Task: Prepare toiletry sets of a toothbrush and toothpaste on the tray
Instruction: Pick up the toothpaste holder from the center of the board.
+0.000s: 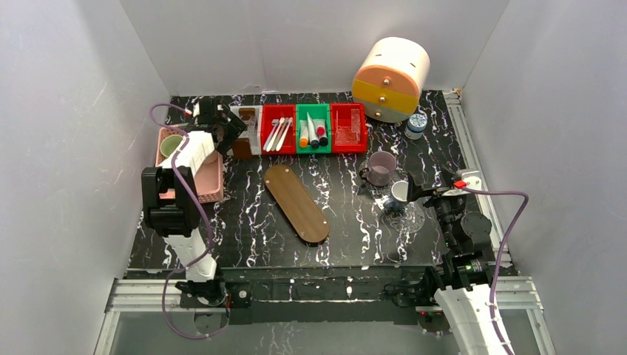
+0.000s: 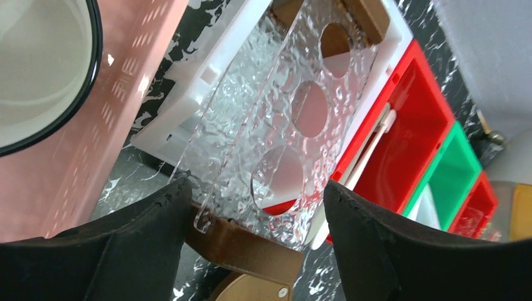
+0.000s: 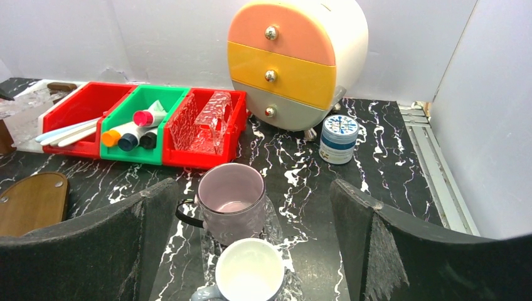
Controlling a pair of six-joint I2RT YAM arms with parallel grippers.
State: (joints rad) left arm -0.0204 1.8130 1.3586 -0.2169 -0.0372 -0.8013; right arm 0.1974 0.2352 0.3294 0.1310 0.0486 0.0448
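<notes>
The oval wooden tray (image 1: 296, 203) lies bare in the middle of the table; one end shows in the right wrist view (image 3: 31, 200). Slim white toothbrushes (image 1: 279, 133) lie in a red bin, also seen in the left wrist view (image 2: 370, 147) and the right wrist view (image 3: 66, 132). Small white tubes (image 1: 313, 133) with orange, dark and red caps lie in the green bin (image 3: 135, 128). My left gripper (image 1: 231, 137) is open over a clear holder (image 2: 295, 119) with round holes on a brown base, left of the toothbrush bin. My right gripper (image 1: 418, 191) is open and empty over two mugs.
A pink basket (image 1: 214, 181) holding a cup (image 2: 37, 63) stands at the left. A second red bin (image 1: 348, 127) holds a clear rack. A purple mug (image 3: 231, 200) and a white mug (image 3: 250, 273) stand on a glass dish. A rounded drawer unit (image 1: 392, 78) and a small jar (image 1: 417, 124) are at the back right.
</notes>
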